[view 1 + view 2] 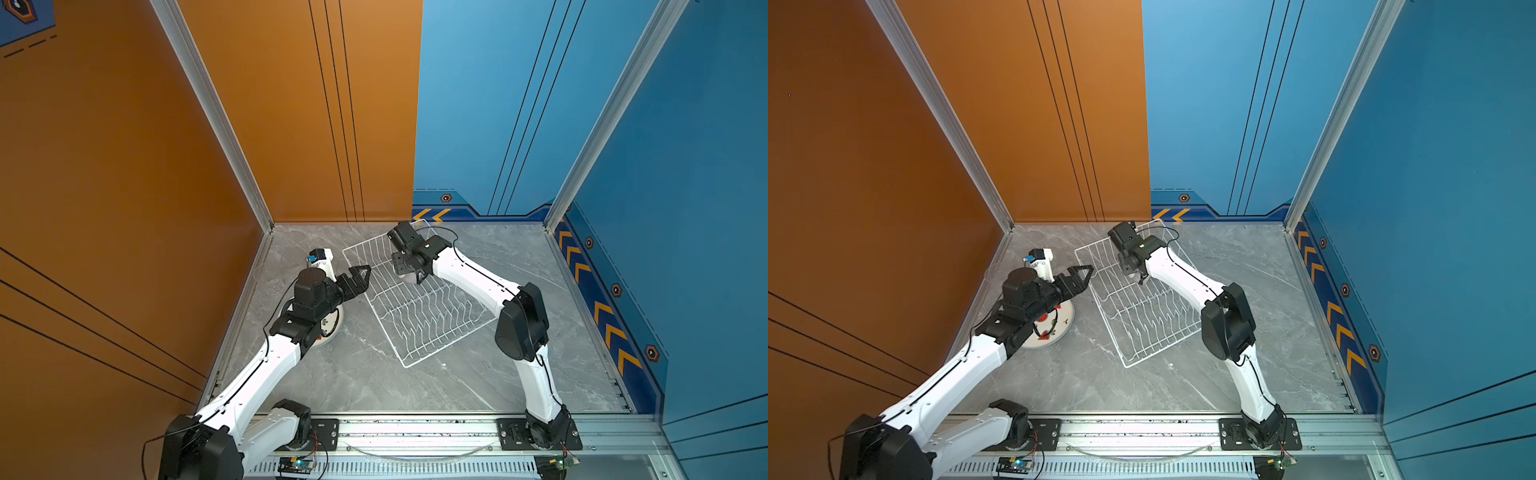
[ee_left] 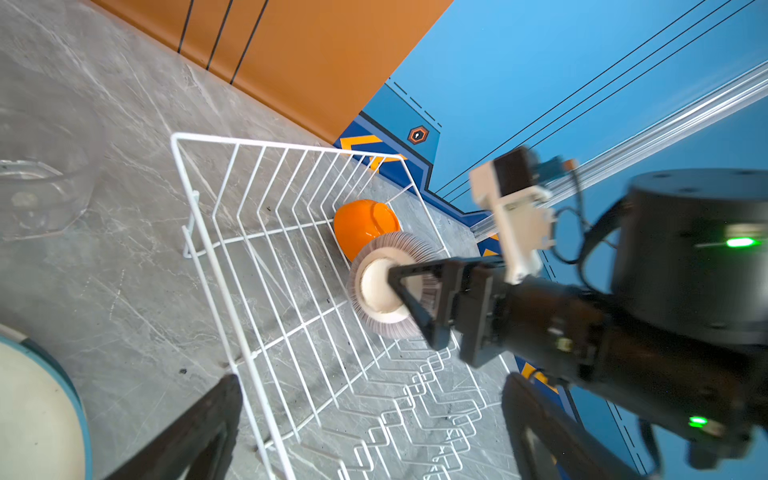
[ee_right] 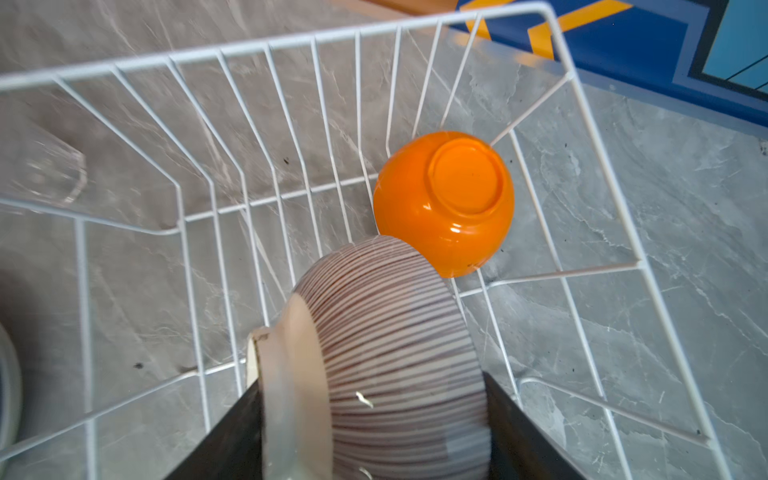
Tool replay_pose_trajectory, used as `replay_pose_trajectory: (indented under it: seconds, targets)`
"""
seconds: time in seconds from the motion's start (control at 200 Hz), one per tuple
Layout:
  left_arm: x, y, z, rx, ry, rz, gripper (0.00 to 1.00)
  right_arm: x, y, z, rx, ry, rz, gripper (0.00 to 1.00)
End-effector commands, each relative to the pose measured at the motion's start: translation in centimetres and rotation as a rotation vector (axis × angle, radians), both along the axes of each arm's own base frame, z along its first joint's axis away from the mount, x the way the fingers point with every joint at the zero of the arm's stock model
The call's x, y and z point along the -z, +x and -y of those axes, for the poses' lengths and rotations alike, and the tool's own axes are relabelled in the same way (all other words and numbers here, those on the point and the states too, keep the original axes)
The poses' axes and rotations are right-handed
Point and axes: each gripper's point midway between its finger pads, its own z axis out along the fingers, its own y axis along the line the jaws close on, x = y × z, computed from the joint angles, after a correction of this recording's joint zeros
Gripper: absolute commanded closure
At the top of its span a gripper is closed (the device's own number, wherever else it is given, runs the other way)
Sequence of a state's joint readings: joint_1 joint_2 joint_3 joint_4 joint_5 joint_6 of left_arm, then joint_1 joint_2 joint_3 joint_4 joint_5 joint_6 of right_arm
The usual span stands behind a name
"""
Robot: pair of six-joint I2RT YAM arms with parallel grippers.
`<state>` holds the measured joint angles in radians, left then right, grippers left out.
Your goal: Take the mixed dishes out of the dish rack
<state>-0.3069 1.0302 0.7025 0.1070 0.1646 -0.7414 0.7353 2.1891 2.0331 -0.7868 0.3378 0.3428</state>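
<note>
Now your right gripper (image 3: 376, 432) grasps the small grey-striped white bowl (image 3: 386, 316); lifting carelessly may bump the glossy orange bowl (image 3: 444, 203) just ahead

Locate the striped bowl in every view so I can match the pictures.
Top view: striped bowl shows under the right arm's wrist, over the far half of the dish rack.
Top view: striped bowl in the same spot, mostly hidden by the wrist.
Left wrist: mid-picture, base facing the camera, orange bowl behind.
Right wrist: foreground, clamped in the right pincer.
Shared landmark: the white dish rack, seen in every view.
</note>
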Motion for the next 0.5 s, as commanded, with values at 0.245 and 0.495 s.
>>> replay_pose_trajectory:
  seconds: [0.245,0.495]
  targets:
    - [0.4,-0.3,-0.9,-0.026,0.057,-0.002,0.02,1.2,0.0,-1.3,-0.036,-0.102,0.012,0.27]
    - [0.6,-0.2,-1.0,-0.030,0.059,-0.011,0.02,1.5,-0.8,-2.2,-0.080,-0.033,-0.047,0.09]
